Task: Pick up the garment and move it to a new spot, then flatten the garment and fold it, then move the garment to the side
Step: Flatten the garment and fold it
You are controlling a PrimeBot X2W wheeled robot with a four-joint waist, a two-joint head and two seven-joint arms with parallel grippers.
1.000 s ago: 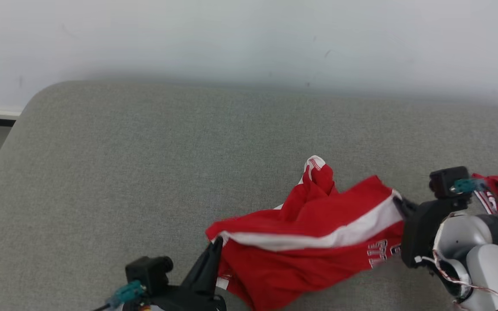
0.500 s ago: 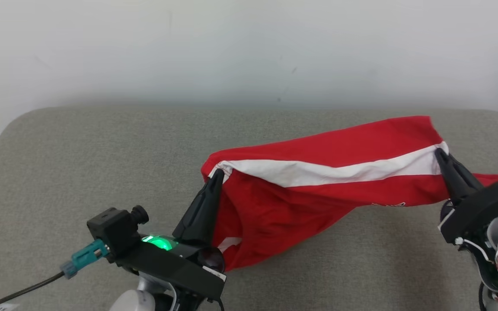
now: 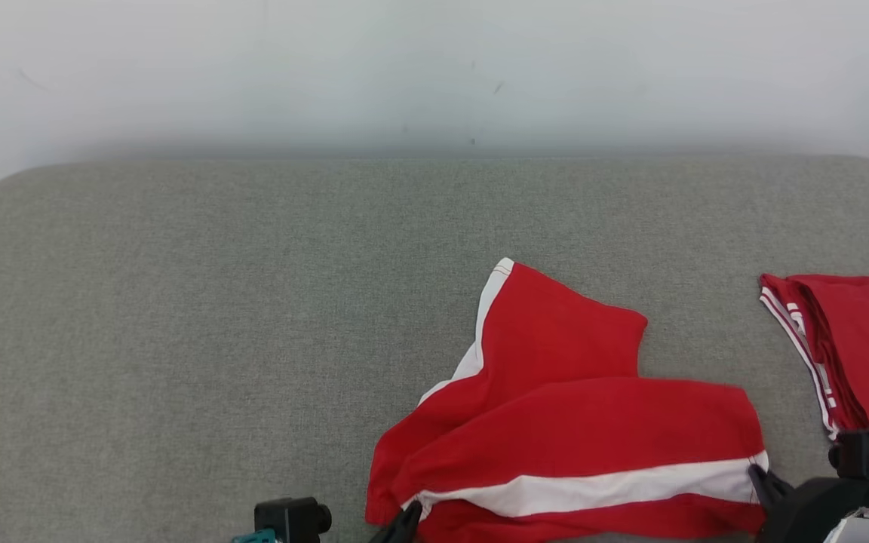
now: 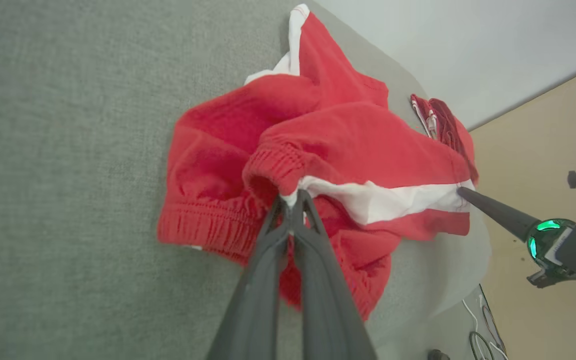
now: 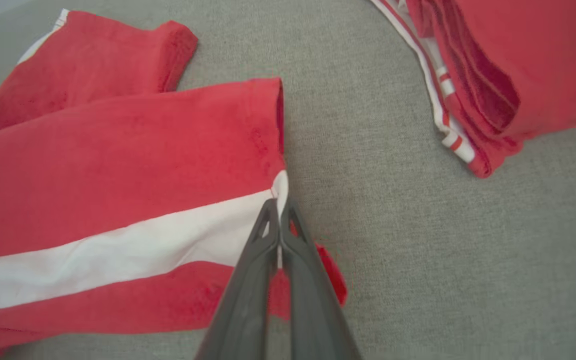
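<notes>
My left claw, bottom centre, is clenched on the garment at its waistband. It lies rumpled on the grey bench, lower middle. My right claw grips the striped hem. I'd draw both apart evenly and low, clear of the folded pile at right.

The left gripper is pinching the shorts at the white stripe's left end. The right gripper is touching its right end. The shorts are lying crumpled on the grey cushion.

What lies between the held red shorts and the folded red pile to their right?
Bare grey cushion separates the shorts and the pile; the right wrist view shows it best.
</notes>
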